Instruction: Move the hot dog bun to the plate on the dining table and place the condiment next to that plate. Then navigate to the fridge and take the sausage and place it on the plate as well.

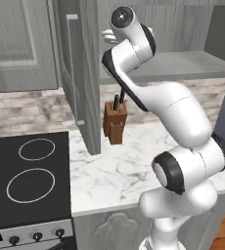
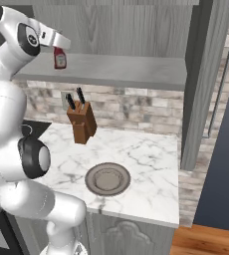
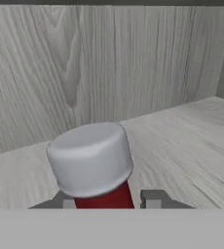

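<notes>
Reaching up into the open grey wooden wall cabinet, the white arm has its fingers (image 3: 109, 200) set either side of the small dark red ketchup bottle with a pale cap (image 3: 92, 158). Fingers look nearly closed against the red neck; firm grip cannot be confirmed. Bottle stands upright on the pale grey cabinet shelf (image 2: 131, 69), near its left end, above the brown wooden knife block (image 2: 81, 122) on the marble desk (image 2: 146, 164). Judgement: condiment pickup under way, not lifted. Carrying it to the dining table and the fridge trip remain; bun status cannot be told.
</notes>
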You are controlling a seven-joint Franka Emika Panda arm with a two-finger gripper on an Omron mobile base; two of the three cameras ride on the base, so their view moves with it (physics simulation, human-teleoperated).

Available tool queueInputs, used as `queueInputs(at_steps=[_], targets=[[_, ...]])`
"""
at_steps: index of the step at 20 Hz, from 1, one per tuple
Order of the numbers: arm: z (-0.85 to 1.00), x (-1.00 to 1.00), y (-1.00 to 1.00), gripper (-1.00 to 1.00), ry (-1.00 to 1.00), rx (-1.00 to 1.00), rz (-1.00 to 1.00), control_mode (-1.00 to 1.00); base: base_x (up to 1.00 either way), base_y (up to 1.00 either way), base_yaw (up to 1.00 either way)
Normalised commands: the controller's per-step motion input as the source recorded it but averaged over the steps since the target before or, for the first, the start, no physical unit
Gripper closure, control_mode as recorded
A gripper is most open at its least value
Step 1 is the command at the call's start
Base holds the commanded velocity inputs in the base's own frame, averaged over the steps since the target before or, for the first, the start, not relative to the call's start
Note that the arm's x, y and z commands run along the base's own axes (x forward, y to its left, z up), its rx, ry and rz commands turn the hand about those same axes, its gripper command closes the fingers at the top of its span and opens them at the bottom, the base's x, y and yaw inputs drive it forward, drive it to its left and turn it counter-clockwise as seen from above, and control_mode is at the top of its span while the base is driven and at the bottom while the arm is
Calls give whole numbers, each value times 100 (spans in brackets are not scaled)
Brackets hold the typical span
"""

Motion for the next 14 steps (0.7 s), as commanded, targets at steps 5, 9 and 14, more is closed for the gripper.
queueInputs(at_steps=[5,9,14], targets=[[8,-100,-21,100,-23,0,0,-100,0,0,0],[17,-100,-62,100,-6,2,1,-100,0,0,0],[15,-100,-54,100,4,2,7,-100,0,0,0]])
